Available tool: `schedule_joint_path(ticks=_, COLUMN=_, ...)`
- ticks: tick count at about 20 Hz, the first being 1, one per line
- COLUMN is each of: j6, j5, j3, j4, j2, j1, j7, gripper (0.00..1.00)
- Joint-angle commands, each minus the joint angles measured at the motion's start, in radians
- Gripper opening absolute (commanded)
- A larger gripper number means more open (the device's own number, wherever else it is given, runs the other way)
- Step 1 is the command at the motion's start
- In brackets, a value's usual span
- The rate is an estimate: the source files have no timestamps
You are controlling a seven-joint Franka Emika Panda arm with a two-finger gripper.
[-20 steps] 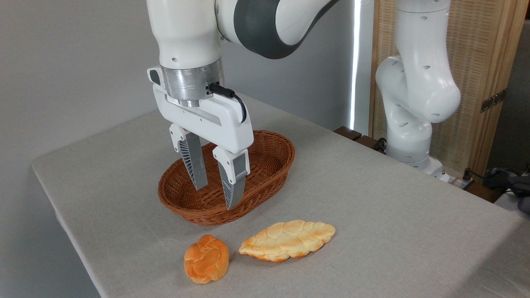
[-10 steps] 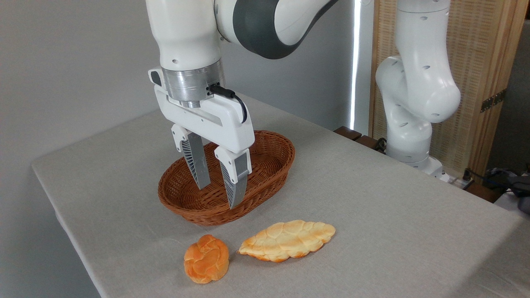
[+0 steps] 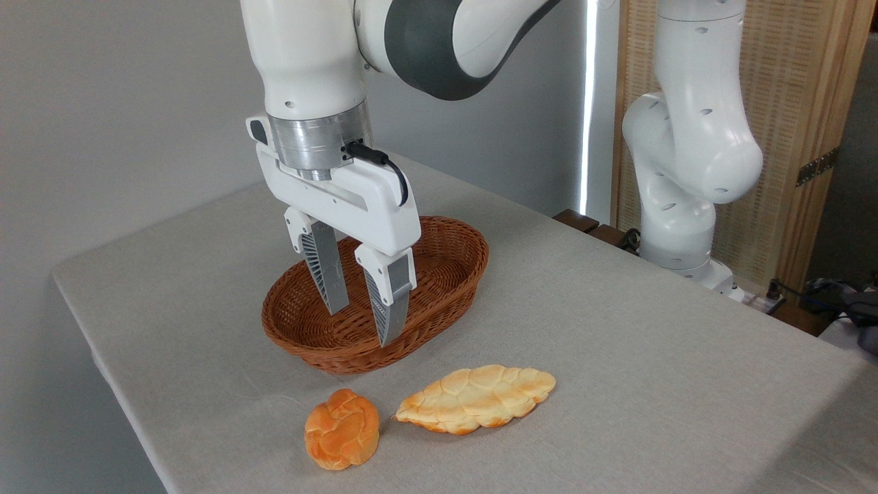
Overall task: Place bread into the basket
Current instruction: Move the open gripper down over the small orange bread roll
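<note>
The bread [image 3: 341,429], a small round deep-orange knotted bun, lies on the table near the front edge. Behind it stands the oval reddish-brown wicker basket [image 3: 449,271], with nothing in it. My gripper [image 3: 360,326] hangs in front of the basket's near half, well above and behind the bun. Its two grey fingers point down and stand apart, open, with nothing between them.
A longer, paler braided loaf [image 3: 476,398] lies just right of the bun. The table [image 3: 651,384] is covered in grey cloth; its left and front edges run close to the bun. A second white robot arm stands at the back right.
The gripper has barely moved. Its fingers stay open. Bun, loaf and basket have not moved.
</note>
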Motion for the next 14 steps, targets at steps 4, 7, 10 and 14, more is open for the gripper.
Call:
schedule_joint_path(ticks=4, j6=0.180, j5=0.006, j3=0.005, j4=-0.072, j2=0.017, j1=0.004, j7=0.004, gripper=1.00)
schedule_joint_path(ticks=7, j6=0.282, j5=0.003, j3=0.006, j4=-0.111, j2=0.030, j1=0.006, j7=0.001, gripper=1.00)
schedule_joint_path(ticks=10, j6=0.341, j5=-0.005, j3=0.009, j4=-0.114, j2=0.071, j1=0.009, j7=0.001, gripper=1.00)
schedule_joint_path(ticks=14, j6=0.404, j5=-0.005, j3=0.011, j4=-0.134, j2=0.097, j1=0.010, j7=0.003, gripper=1.00)
